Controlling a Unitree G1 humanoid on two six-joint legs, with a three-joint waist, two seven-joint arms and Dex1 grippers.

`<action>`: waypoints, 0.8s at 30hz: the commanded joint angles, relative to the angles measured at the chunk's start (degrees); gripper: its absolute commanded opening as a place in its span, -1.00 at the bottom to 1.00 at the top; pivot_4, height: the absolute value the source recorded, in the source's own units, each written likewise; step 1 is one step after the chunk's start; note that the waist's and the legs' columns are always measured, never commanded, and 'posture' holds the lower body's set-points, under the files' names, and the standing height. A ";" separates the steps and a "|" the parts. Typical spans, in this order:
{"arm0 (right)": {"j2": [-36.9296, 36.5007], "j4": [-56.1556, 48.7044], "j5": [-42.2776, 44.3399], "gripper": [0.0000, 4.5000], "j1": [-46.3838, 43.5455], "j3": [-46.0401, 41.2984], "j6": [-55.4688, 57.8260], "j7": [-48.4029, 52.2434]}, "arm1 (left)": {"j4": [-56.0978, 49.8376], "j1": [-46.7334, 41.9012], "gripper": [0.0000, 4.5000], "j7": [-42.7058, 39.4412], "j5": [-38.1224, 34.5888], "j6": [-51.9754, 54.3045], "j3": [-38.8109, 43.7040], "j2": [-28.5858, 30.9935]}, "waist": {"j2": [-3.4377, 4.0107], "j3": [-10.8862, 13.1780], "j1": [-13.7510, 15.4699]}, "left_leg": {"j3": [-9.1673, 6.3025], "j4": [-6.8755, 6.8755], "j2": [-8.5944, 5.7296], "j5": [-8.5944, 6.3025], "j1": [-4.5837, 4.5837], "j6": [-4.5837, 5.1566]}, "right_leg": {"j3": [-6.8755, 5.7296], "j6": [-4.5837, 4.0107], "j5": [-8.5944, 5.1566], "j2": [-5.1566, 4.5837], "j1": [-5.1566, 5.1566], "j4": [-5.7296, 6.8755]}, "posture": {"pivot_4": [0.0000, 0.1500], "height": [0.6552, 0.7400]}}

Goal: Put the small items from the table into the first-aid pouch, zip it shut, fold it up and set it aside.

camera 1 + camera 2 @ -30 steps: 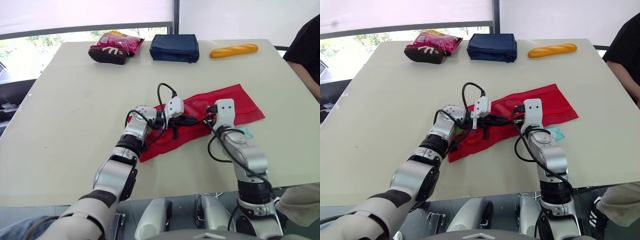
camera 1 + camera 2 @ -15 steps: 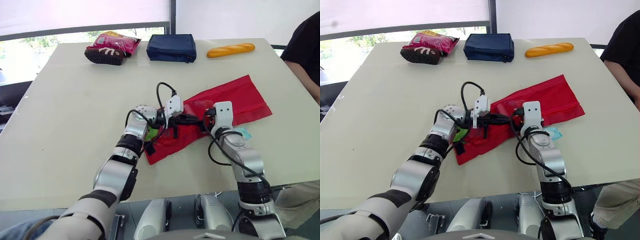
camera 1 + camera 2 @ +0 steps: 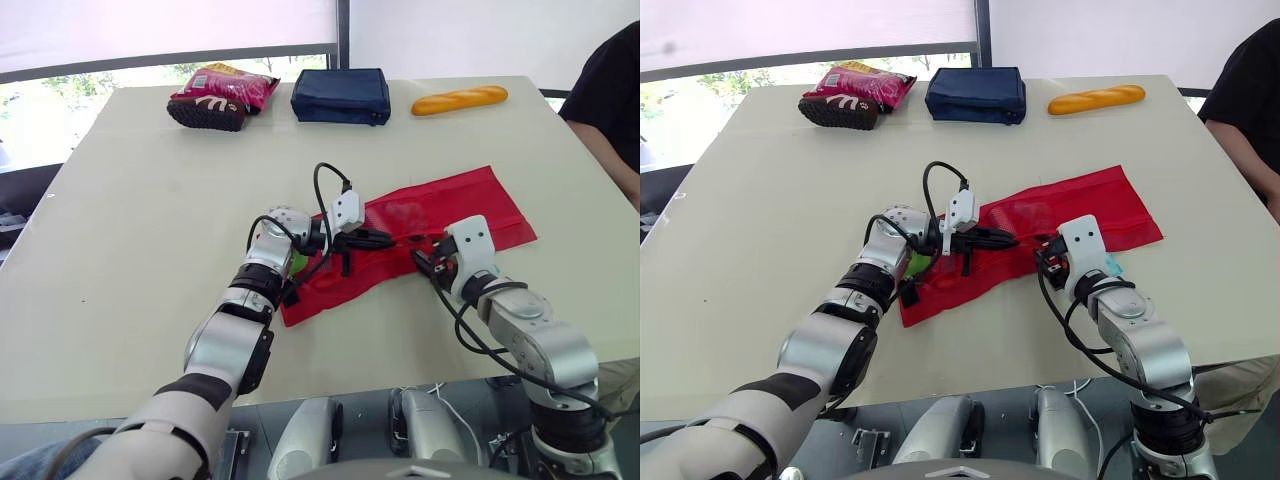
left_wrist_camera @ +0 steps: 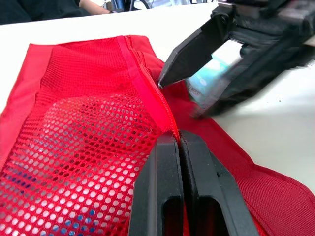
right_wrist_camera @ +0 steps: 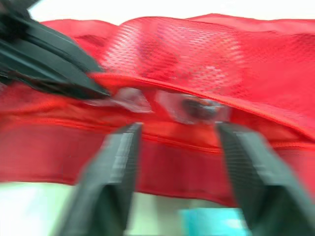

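Cream surface point(image 3: 130, 230), seen from the robot's head cam. Along the far edge, L to R: a pink snack bag point(image 3: 228, 84) resting on a dark brown item point(image 3: 205, 112), a navy zip bag point(image 3: 340, 95), then a golden baguette point(image 3: 460, 99).

Mid-surface, L to R: a small green item point(image 3: 298, 263) sits at the L end of the pouch, partly under the L arm. Next to it is the red mesh first-aid pouch point(image 3: 455, 205), lying flat on a diagonal, with its near-L corner toward the robot and its far-R corner away. The L claw point(image 3: 388, 239) reaches across the pouch's L half. Its two black fingers are pressed together and pinch the pouch's red zip seam, as the L wrist cam shows close up. Bluish shapes show through the mesh, too vague to name.

R of centre, the R claw point(image 3: 432, 262) sits at the pouch's near edge with fingers spread wide, gripping nothing. Its tips point at the zip line, close to the L claw's tips; can't tell if they touch. In the R wrist cam, blurry clear-wrapped bits show at the zip opening. A small teal packet point(image 5: 209, 223) lies on the surface just beside the pouch's near edge, by the R claw and outside the pouch.

At the far R edge is a person's arm in a black sleeve point(image 3: 610, 95).
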 commanded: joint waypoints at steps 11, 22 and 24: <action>6.48 21.06 -7.06 -0.98 -11.14 2.08 -18.37 -6.02 | -1.05 -0.60 -1.00 -2.45 -0.37 -1.55 -0.81 -0.58 | 0.00 0.00 0.04 | 0.01 0.00 -0.03 0.02 -0.03 -0.03 | 0.04 -0.01 0.01 -0.03 -0.02 -0.04 | 1.00 0.99; -8.65 -9.06 10.13 -0.98 8.34 -5.35 -13.16 15.41 | -2.00 1.35 -1.00 -5.80 -0.26 -2.46 -1.36 2.53 | 0.00 0.00 0.14 | -0.01 0.00 -0.01 -0.12 -0.02 0.21 | 0.00 0.01 0.00 -0.02 0.02 -0.07 | 1.00 0.99; -11.03 -12.69 13.30 -0.98 13.45 -10.51 -18.55 19.88 | -2.14 1.77 -1.00 -8.06 -0.34 -2.97 -1.70 3.64 | 0.00 0.00 0.15 | -0.03 0.00 0.02 -0.14 -0.01 0.25 | -0.02 0.01 0.00 0.01 0.03 -0.07 | 1.00 0.99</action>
